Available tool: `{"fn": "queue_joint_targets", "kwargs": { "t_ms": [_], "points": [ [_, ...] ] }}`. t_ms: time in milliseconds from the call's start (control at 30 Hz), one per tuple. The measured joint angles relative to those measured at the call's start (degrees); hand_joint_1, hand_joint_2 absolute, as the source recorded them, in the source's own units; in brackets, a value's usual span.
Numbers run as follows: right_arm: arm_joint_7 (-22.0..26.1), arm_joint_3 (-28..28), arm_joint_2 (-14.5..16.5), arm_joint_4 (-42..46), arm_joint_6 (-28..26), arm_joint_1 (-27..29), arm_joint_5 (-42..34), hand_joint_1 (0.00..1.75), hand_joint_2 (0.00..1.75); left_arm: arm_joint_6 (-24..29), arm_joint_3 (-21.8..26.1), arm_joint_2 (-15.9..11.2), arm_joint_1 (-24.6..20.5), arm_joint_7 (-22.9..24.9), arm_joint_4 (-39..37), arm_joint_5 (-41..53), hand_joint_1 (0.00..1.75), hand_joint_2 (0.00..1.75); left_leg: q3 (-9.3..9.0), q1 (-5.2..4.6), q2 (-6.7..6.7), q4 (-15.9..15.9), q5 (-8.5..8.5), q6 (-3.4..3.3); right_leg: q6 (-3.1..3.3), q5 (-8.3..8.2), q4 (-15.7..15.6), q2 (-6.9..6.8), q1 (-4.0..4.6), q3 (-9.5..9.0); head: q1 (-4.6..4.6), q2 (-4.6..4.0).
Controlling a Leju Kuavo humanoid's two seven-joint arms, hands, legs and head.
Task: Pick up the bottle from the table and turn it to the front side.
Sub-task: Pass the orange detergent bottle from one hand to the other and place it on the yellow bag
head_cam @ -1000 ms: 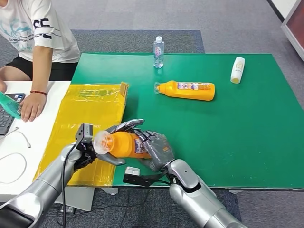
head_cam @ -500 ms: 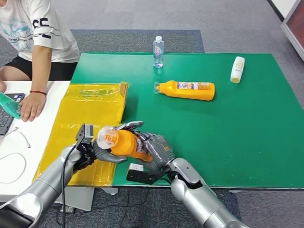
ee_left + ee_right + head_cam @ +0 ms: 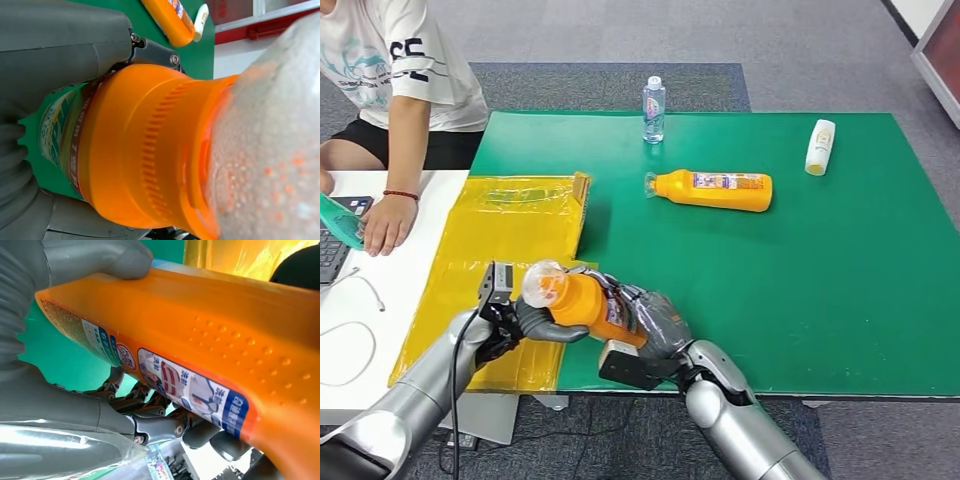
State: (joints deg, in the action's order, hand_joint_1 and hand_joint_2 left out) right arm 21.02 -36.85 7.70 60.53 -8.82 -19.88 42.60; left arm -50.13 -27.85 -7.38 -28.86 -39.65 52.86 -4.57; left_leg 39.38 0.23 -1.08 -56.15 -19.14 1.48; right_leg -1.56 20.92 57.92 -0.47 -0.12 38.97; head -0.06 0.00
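Counting from the largest down, I see one green tabletop, one yellow plastic sheet lying across its left end and onto a white desk, two orange bottles, one small clear water bottle and one small white bottle.

A person in a white printed shirt sits at the far left, one hand resting on the white desk beside a laptop; a thin white cable lies nearer me on that desk.

One orange bottle is off the tabletop, above its near edge, tilted with its clear cap toward my left. My right robot hand grips its labelled body from below and behind; my left robot hand holds it just under the cap, thumb and fingers wrapped around the neck.

The second orange bottle lies on its side mid-tabletop, well apart, cap pointing left. The water bottle stands upright at the far edge; the white bottle lies near the far right.

The held bottle's label carries Chinese characters in my right wrist view, too skewed for me to read, and a "7" in my left wrist view.
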Motion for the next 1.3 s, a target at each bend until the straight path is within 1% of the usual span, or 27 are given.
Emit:
{"fn": "queue_joint_targets", "kwargs": {
  "t_ms": [33, 67, 100, 133, 300, 567, 600, 667, 733, 800, 933, 1067, 1200, 1300],
  "points": [
    [0.1, 0.2, 0.0, 0.2, 0.2, 0.1, -0.4, 0.54, 1.75, 0.0, 0.0, 0.0, 0.0, 0.0, 0.0, 0.0, 1.75, 1.75, 0.00, 0.00, 0.00, 0.0, 0.00, 0.00, 0.00, 0.00, 0.0, 0.00, 0.00, 0.00, 0.00, 0.00],
    [0.3, 0.3, 0.0, 0.3, 0.5, 0.3, -0.9, 0.25, 1.75, 0.0, 0.0, 0.0, 0.1, 0.0, 0.1, 0.1, 1.75, 1.75, -0.01, 0.00, 0.00, 0.0, 0.00, 0.00, 0.00, 0.00, 0.0, 0.00, 0.00, -0.01, 0.01, 0.00],
    [0.4, 0.5, 0.0, 0.5, 0.7, 0.4, -1.4, 0.03, 1.75, 0.1, 0.0, 0.0, 0.2, 0.0, 0.2, 0.1, 1.75, 1.75, -0.01, 0.00, 0.00, 0.0, 0.00, 0.00, 0.00, 0.00, 0.0, 0.00, 0.00, -0.01, 0.01, 0.00],
    [0.6, 0.7, -0.1, 0.6, 1.0, 0.6, -1.9, 0.00, 1.75, 0.1, 0.0, 0.0, 0.3, -0.1, 0.3, 0.2, 1.75, 1.75, -0.01, 0.00, 0.00, 0.0, 0.00, 0.00, 0.00, 0.00, 0.0, 0.00, 0.00, -0.01, 0.00, 0.00],
    [1.4, 1.9, -0.1, 1.0, 2.5, 1.1, -4.9, 0.00, 1.75, 0.3, 0.0, 0.0, 1.1, -0.3, 1.1, 0.8, 1.75, 1.75, 0.00, 0.00, 0.00, 0.0, 0.00, 0.00, 0.00, 0.00, 0.0, 0.00, 0.00, 0.01, 0.00, 0.00],
    [2.4, 4.9, 0.0, 1.1, 6.4, 1.3, -11.3, 0.00, 1.75, 1.2, 0.0, 0.0, 2.4, -0.3, 3.3, 2.2, 1.75, 1.75, 0.00, 0.00, 0.00, 0.0, 0.01, -0.01, -0.01, -0.01, 0.0, 0.00, 0.00, 0.00, 0.00, 0.00],
    [2.5, 5.2, 0.0, 1.1, 7.1, 1.3, -12.3, 0.00, 1.75, 1.4, 0.0, 0.0, 2.5, -0.3, 3.6, 2.4, 1.75, 1.75, 0.00, 0.00, 0.00, 0.0, 0.01, -0.02, -0.01, -0.01, 0.0, -0.01, 0.00, 0.00, 0.00, 0.00],
    [3.4, 6.4, 0.0, 1.0, 9.7, 1.5, -16.7, 0.00, 1.75, 2.0, 0.0, 0.0, 2.7, -0.3, 4.7, 2.8, 1.75, 1.75, 0.00, 0.00, 0.01, 0.0, 0.03, -0.03, -0.01, -0.01, 0.0, -0.02, 0.00, -0.01, 0.00, 0.00],
    [4.4, 8.4, 0.0, 1.0, 12.8, 1.7, -22.5, 0.00, 1.75, 2.7, 0.0, -0.1, 3.1, -0.3, 6.1, 3.3, 1.75, 1.75, 0.01, 0.00, 0.01, 0.0, 0.03, -0.04, -0.02, -0.02, 0.0, -0.02, 0.00, -0.02, 0.00, 0.00],
    [4.9, 11.2, -0.2, 0.9, 14.4, 1.7, -26.3, 0.00, 1.75, 3.0, -0.1, -0.3, 3.5, -0.3, 7.4, 3.8, 1.75, 1.75, 0.01, -0.01, 0.02, 0.0, 0.04, -0.05, -0.03, -0.02, 0.0, -0.02, -0.01, -0.02, 0.01, 0.00],
    [5.3, 16.5, -0.4, 0.7, 15.9, 0.8, -31.1, 0.00, 1.75, 3.2, -0.8, -0.6, 5.7, -0.3, 9.9, 4.5, 1.75, 1.75, 0.00, -0.03, -0.01, 0.0, 0.03, -0.06, -0.07, -0.07, 0.0, 0.01, -0.04, 0.02, 0.01, 0.00],
    [5.4, 21.2, -0.7, 1.0, 17.6, 0.6, -36.2, 0.00, 1.75, 4.6, -1.9, -0.8, 7.0, -0.3, 12.4, 5.5, 1.75, 1.75, 0.00, -0.03, 0.00, 0.0, 0.04, -0.07, -0.10, -0.06, 0.0, -0.01, -0.05, 0.00, 0.00, 0.00],
    [5.5, 26.7, -1.5, 2.3, 19.5, 0.6, -40.1, 0.00, 1.75, 7.4, -3.7, -1.5, 7.5, -0.3, 14.2, 7.1, 1.75, 1.75, 0.00, -0.03, 0.00, 0.0, 0.04, -0.06, -0.09, -0.08, 0.0, 0.01, -0.04, 0.00, 0.01, 0.00],
    [5.4, 30.1, -2.0, 3.2, 20.8, 0.6, -41.3, 0.00, 1.75, 9.7, -5.2, -2.5, 7.5, -0.4, 15.4, 8.2, 1.75, 1.75, -0.01, -0.02, 0.00, 0.0, 0.04, -0.06, -0.10, -0.08, 0.0, 0.01, -0.04, 0.00, 0.02, 0.00]
  ]
}}
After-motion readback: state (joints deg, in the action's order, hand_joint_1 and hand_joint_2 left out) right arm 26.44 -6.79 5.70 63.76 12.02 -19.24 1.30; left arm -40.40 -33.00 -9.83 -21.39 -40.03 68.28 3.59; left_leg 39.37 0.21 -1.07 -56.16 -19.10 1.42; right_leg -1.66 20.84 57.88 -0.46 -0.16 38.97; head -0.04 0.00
